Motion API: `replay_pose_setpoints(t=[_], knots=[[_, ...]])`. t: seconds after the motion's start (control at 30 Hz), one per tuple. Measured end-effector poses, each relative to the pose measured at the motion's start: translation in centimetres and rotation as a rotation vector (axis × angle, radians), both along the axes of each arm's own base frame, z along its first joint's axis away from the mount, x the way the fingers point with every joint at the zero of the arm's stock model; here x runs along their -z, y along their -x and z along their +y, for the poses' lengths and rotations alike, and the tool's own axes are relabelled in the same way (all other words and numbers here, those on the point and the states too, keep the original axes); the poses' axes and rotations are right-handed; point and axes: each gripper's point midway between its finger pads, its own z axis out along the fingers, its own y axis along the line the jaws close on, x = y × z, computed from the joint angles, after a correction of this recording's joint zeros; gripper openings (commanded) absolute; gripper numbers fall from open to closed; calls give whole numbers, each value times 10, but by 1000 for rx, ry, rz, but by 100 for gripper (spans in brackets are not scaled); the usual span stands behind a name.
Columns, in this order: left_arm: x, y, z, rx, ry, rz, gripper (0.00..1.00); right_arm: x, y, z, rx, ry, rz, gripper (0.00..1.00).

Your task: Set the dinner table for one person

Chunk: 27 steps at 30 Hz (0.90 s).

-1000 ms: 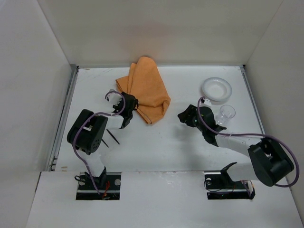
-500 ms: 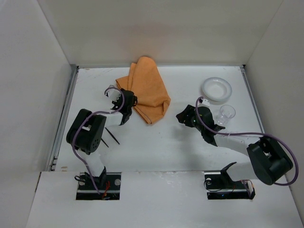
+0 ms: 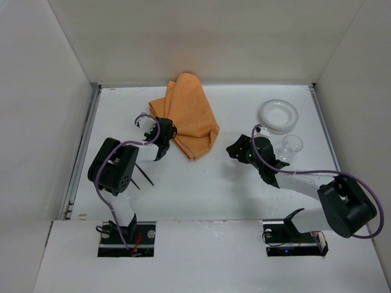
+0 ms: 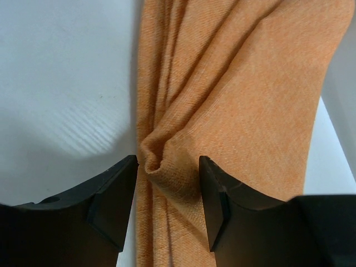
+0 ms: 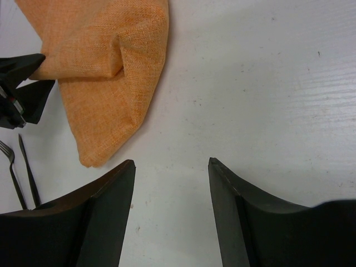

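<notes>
Desk [image 3: 201, 189]: matte white, flat, metal rails at side edges, pale walls on three sides. It lies under both sets of fingers and carries every item.

Fork [image 5: 11, 167] and knife [image 5: 28, 172]: dark, side by side on the desk, behind the left fingers toward the arm base, apart from the cloth.

Left fingers [image 4: 168, 167]: part-open, narrow gap, straddling a raised pucker at the left edge of the orange cloth [image 3: 190, 119]. Firm clamp not confirmed. The rest of the cloth spreads ahead of these fingers and to their right, in loose folds. Long axis runs away from the fingertips toward the far wall.

Right fingers [image 5: 171, 167]: moderately wide, holding nothing, bare desk between them. The cloth's near corner sits ahead and left of them, not touching.

Judgement: left arm is nearer by a clear margin. Any pull or spread of the cloth turns on that edge fold.

Clear cup [image 3: 292, 146]: upright, just right of the right wrist. White bowl [image 3: 278, 114] beyond it.

Room: open desk ahead of the right fingers.
</notes>
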Motion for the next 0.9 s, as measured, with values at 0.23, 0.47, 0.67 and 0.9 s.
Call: replay_pose_setpoints(t=[0.23,0.47,0.67,0.9], knots=[[6,4,3,-9,6,16,28,0,0,0,-1,0,0,61],[-4,-4,4,0,-14,1,24,1,0,1,-3,3,1,67],[-10,-3,4,19,-57,-5,8,6,1,23,-54,14,18,74],[-15,-2,0,43,-70,-8,4,26,6,58,-84,-20,104,78]])
